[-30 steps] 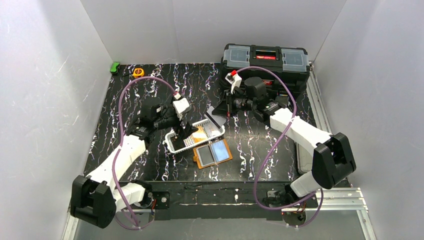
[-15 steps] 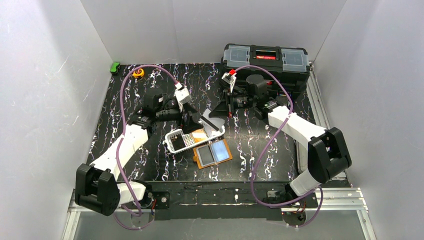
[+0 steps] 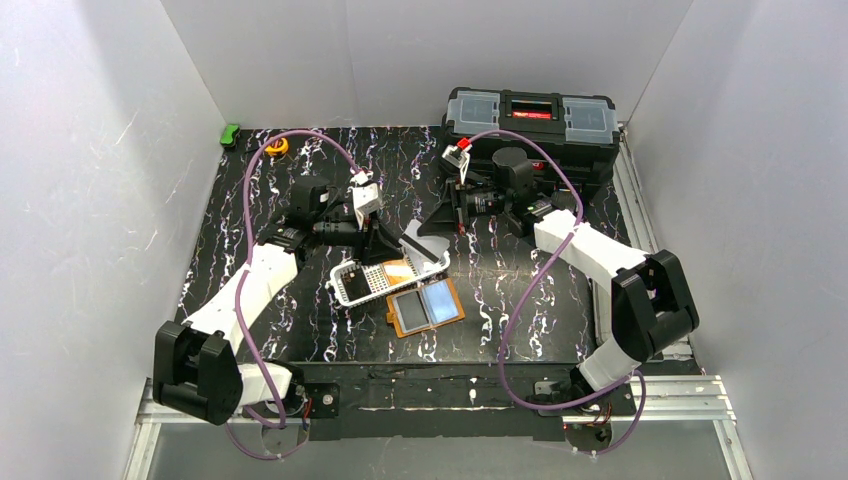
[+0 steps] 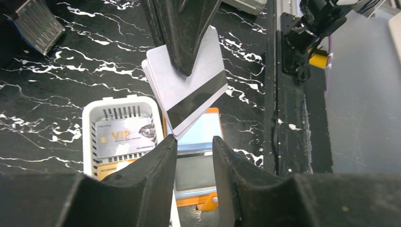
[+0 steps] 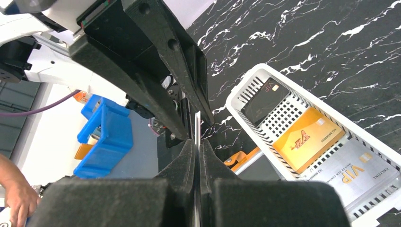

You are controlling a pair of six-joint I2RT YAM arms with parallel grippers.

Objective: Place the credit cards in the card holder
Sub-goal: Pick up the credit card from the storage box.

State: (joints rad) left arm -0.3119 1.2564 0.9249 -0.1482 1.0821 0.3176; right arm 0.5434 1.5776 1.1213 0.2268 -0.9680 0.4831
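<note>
above the slotted basket (image 4: 88,124), right end effector (image 5: 197,142) pinches flat silver cards (image 4: 184,94); left end effector (image 4: 195,139) stands parted.

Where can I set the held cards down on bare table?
Bare table runs right of the card holder, and at the back between the yellow item and the toolbox. Crowded in the middle: white basket, card holder, left gripper, and right gripper clamping the cards.
</note>
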